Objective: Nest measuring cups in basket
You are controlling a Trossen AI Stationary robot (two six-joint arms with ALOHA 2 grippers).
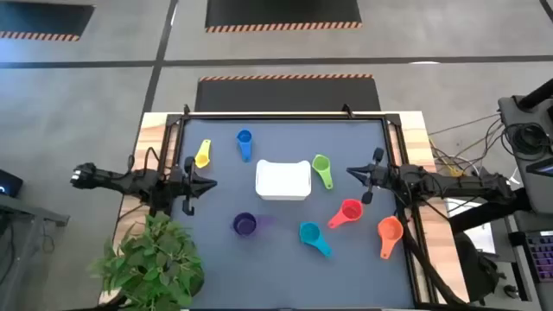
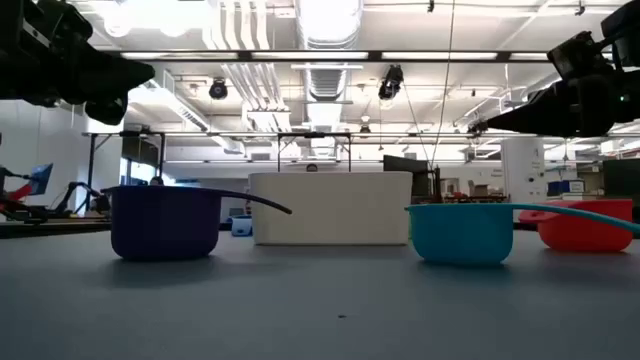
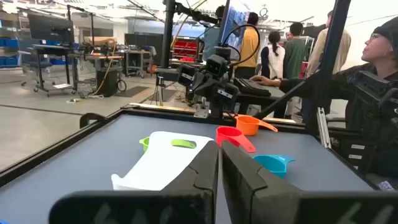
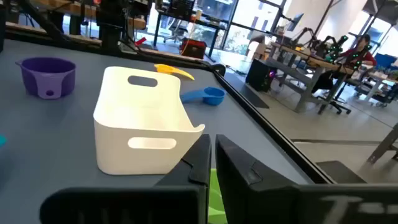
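Note:
The white basket (image 1: 282,180) stands on its base at mid-table. Seven cups sit around it on the mat: yellow (image 1: 202,154) and blue (image 1: 244,143) toward the far left, green (image 1: 322,170) right of the basket, purple (image 1: 245,225) and teal (image 1: 313,237) near, red (image 1: 347,213) and orange (image 1: 390,233) toward the near right. My left gripper (image 1: 207,184) hovers left of the basket, shut and empty. My right gripper (image 1: 352,172) hovers right of it, just beyond the green cup, also shut and empty. Both point at the basket (image 3: 165,163) (image 4: 140,124).
A potted plant (image 1: 151,259) overhangs the table's near left corner. Raised black rails (image 1: 285,114) frame the mat. People stand and sit beyond the table's right side (image 3: 292,50). Bare mat lies along the near edge (image 1: 285,276).

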